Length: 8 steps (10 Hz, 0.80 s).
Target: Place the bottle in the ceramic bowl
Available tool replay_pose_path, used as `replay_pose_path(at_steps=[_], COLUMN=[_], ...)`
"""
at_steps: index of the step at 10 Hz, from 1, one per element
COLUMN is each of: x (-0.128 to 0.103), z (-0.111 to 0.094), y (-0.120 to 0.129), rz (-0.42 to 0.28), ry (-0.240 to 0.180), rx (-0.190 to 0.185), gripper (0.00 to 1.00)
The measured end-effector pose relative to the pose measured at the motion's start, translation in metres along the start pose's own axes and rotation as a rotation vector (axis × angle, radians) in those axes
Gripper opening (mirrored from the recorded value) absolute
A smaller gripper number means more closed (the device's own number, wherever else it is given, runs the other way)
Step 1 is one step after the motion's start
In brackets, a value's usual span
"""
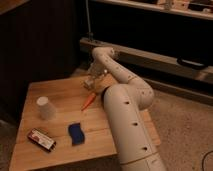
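My gripper (90, 82) hangs low over the far middle of the wooden table (60, 155), at the end of the white arm (125, 107) that reaches across from the right. The bottle does not show anywhere on the table. The ceramic bowl is out of view too, and the bulky arm hides the table's right part. Just in front of the gripper an orange stick-shaped thing (88, 101) lies on the wood.
A white cup (44, 107) stands upside down at the table's left. A flat red-and-white box (41, 139) lies near the front left corner, with a blue sponge (76, 134) to its right. A dark wall and a shelf frame (150, 55) stand behind the table.
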<state>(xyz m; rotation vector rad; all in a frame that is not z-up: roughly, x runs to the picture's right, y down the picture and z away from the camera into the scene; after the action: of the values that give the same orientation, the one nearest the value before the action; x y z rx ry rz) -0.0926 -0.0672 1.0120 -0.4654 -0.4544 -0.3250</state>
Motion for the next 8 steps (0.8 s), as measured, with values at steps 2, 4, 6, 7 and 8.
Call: replay_pose_path(at_steps=[2,4,6,7,8], x=[-0.003,-0.004,-0.006,-0.006,-0.007], z=[0.005,0.009,0.012,0.014,0.015], y=[-0.001,-0.001,-0.001,-0.001,-0.001], rz=[-0.007,-0.012,-0.020,-0.022,-0.025], ry=[-0.007,-0.014,-0.019,-0.020,-0.022], rx=[-0.007,-0.014,-0.023,-0.029,-0.033], gripper=[0.78,0.78,0.71,0.61,0.57])
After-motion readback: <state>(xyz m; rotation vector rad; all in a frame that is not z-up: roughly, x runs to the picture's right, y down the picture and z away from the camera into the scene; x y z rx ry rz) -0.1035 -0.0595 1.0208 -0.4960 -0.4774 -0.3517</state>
